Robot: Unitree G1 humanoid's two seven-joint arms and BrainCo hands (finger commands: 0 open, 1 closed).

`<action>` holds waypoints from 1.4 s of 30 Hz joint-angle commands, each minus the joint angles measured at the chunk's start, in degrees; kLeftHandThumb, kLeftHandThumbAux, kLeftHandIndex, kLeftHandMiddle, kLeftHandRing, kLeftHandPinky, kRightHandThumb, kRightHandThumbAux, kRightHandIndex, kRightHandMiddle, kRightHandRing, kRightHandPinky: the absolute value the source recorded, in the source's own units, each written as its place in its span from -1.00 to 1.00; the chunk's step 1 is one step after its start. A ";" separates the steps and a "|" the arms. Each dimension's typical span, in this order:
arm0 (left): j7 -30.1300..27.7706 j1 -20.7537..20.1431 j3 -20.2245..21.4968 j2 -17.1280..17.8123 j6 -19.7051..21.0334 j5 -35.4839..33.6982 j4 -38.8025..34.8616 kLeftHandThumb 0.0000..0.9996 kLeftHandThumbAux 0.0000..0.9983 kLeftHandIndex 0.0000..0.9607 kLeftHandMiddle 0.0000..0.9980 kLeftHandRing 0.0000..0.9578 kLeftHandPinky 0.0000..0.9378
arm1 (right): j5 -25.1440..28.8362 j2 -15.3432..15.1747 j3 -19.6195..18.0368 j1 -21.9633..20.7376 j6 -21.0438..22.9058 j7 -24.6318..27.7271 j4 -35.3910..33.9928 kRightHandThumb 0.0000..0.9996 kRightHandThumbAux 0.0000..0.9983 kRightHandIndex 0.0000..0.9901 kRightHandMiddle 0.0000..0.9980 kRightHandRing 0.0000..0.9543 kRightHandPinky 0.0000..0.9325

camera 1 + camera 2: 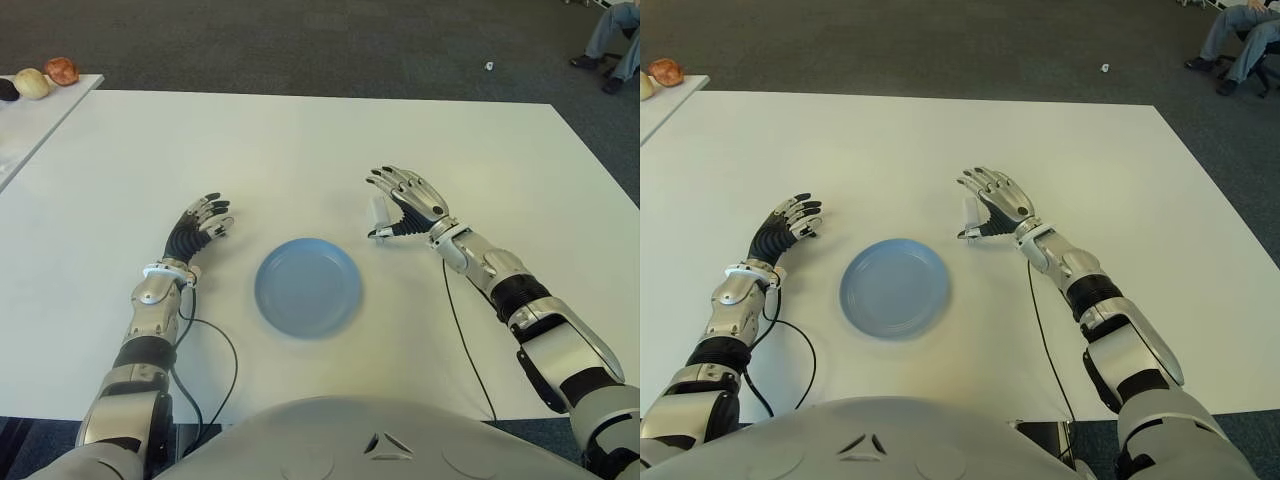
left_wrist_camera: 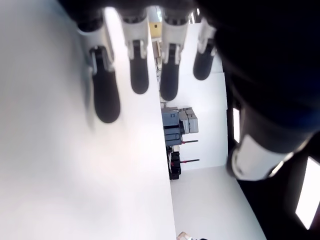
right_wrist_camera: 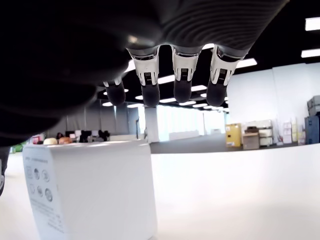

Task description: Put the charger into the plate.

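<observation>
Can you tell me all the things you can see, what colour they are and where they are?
Table: one, white, in front of the robot.
Plate: one, blue, on the table between the hands.
Charger: one, white, standing on the table by the right hand, outside the plate.
Side table: one, white, far left, with round foods on it.
Person: one, seated, far right corner, legs only.
Left hand: open, left of the plate.
Right hand: open, beside the charger.

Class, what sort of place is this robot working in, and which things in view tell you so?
Probably an open-plan office or lab: grey carpet around a white table, ceiling strip lights, and stacked boxes by the far wall.
</observation>
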 commanded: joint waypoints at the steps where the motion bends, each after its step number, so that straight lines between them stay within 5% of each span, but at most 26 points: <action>1: -1.53 1.97 -0.12 -1.23 2.69 -0.32 1.54 -0.84 0.41 -0.66 -0.51 -0.57 -0.61 | -0.63 1.08 1.39 -1.10 -1.05 1.26 1.11 -0.43 -0.17 -1.00 -1.00 -1.00 -1.00; 42: -2.32 2.50 -0.40 -0.10 4.46 -0.24 0.65 -0.85 0.45 -0.68 -0.50 -0.55 -0.63 | 0.73 3.20 0.85 1.16 -0.24 -1.33 5.74 -0.46 -0.18 -1.00 -1.00 -1.00 -0.99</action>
